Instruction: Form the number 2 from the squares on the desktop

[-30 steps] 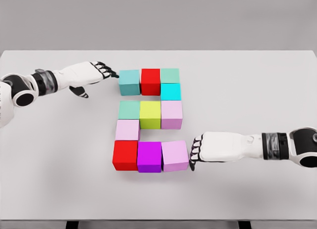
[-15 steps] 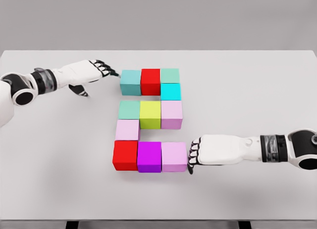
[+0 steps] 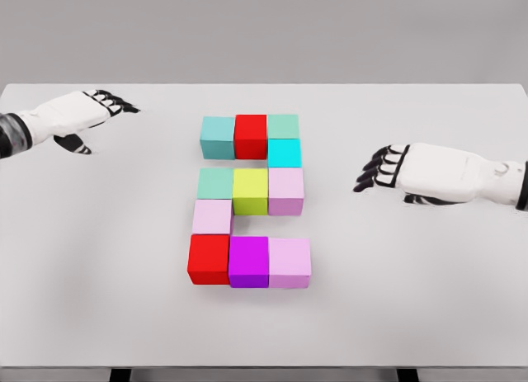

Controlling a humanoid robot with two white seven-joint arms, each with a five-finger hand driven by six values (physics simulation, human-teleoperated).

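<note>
Coloured cubes on the white table (image 3: 412,299) form a figure 2. The top row is a teal cube (image 3: 218,138), a red cube (image 3: 251,135) and a green cube (image 3: 283,126), with a cyan cube (image 3: 285,153) under the green one. The middle row holds a green cube (image 3: 215,184), a yellow cube (image 3: 250,191) and a pink cube (image 3: 286,191). A pale pink cube (image 3: 212,217) sits below on the left. The bottom row is red (image 3: 208,259), purple (image 3: 248,261) and pink (image 3: 289,262). My left hand (image 3: 111,103) hovers open, far left of the top row. My right hand (image 3: 379,169) is open, right of the middle row.
The table's front edge (image 3: 264,366) runs along the bottom of the view. A grey wall (image 3: 264,31) stands behind the table.
Both hands have pulled away from the cubes: the left hand moved left off the teal cube, the right hand moved up and right off the bottom pink cube, which now sits flush in its row.
</note>
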